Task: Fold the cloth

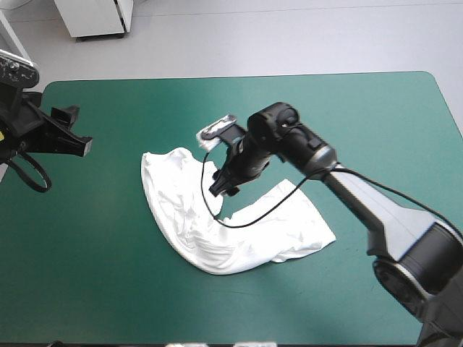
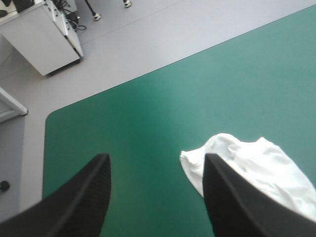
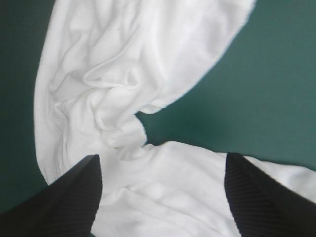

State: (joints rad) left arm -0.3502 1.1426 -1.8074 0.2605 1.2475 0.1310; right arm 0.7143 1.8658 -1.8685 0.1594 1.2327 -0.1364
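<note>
I see the T-shirt [image 1: 177, 213] mid-table [image 1: 362, 130], bent into a crescent, open side toward the far edge. My right gripper [image 1: 220, 188] hangs over its bend, jaws wide. My left gripper [image 1: 72, 134], jaws also wide, sits well left of it.

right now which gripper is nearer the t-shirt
Right. The right gripper hangs open just above the T-shirt; the left gripper is open near the table's left edge, apart from the T-shirt.

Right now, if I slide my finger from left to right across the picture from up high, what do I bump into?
left gripper → T-shirt → right arm's big joint. The right gripper hangs over the T-shirt, so it has no clear place in the row.
</note>
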